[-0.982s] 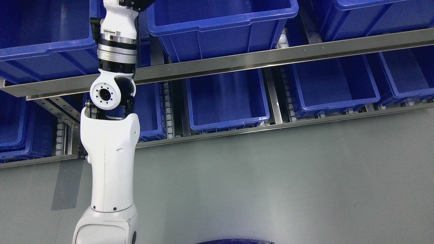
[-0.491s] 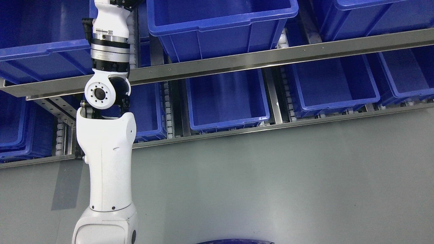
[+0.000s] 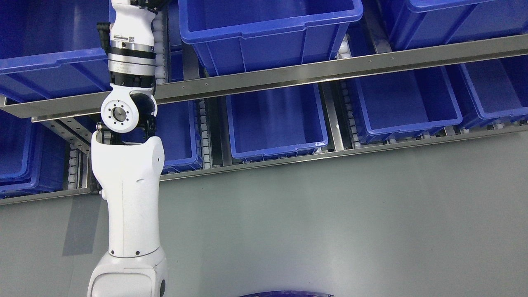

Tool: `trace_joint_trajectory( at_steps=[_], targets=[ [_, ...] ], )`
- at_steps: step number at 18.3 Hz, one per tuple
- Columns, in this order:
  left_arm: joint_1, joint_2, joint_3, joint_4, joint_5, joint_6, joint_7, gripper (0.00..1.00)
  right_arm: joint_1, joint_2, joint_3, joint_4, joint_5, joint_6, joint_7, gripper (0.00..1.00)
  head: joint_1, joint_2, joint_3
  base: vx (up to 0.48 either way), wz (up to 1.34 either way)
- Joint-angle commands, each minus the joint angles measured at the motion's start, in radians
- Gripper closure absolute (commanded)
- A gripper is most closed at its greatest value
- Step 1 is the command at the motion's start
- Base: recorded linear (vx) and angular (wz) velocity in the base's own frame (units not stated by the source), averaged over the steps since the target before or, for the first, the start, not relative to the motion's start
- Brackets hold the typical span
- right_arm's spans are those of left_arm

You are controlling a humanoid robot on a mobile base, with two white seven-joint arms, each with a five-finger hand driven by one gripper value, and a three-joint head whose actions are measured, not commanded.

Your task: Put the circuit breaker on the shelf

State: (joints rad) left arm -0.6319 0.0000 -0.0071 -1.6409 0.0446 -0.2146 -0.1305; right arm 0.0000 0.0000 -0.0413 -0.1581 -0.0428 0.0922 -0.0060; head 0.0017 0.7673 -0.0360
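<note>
My left arm [image 3: 128, 198] rises from the bottom left and reaches straight up past the steel shelf rail [image 3: 288, 74]. Its wrist [image 3: 131, 62] runs out of the top edge, so the hand itself is out of view. No circuit breaker shows anywhere in the head view. The wrist stands between the upper left blue bin [image 3: 49, 62] and the upper middle blue bin [image 3: 268, 29]. My right arm does not show.
Two tiers of a roller shelf hold several blue bins, among them a lower middle bin [image 3: 276, 123] and a lower right bin [image 3: 404, 103]. Grey floor [image 3: 330, 222] spreads in front. A dark blue rim [image 3: 286, 294] peeks at the bottom edge.
My left arm has shifted a little to the left, its wrist now over the gap beside the upper left bin. The shelf and the bins have stayed put.
</note>
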Motion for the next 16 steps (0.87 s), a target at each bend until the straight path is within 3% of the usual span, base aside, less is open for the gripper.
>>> trace_joint_trajectory(
  at_steps=[1,16],
  targets=[
    [0.0,0.018,-0.011,0.001,0.0,-0.002,0.0,0.92,0.015,-0.017,0.0,0.0,0.0,-0.045,0.003,0.0,0.0,0.0,0.0,0.0,0.0],
    [-0.026,0.018,0.006,0.004,0.0,0.021,0.002,0.92,0.015,-0.017,0.0,0.0,0.0,-0.045,0.003,0.0,0.0,0.0,0.0,0.005,-0.01]
  ],
)
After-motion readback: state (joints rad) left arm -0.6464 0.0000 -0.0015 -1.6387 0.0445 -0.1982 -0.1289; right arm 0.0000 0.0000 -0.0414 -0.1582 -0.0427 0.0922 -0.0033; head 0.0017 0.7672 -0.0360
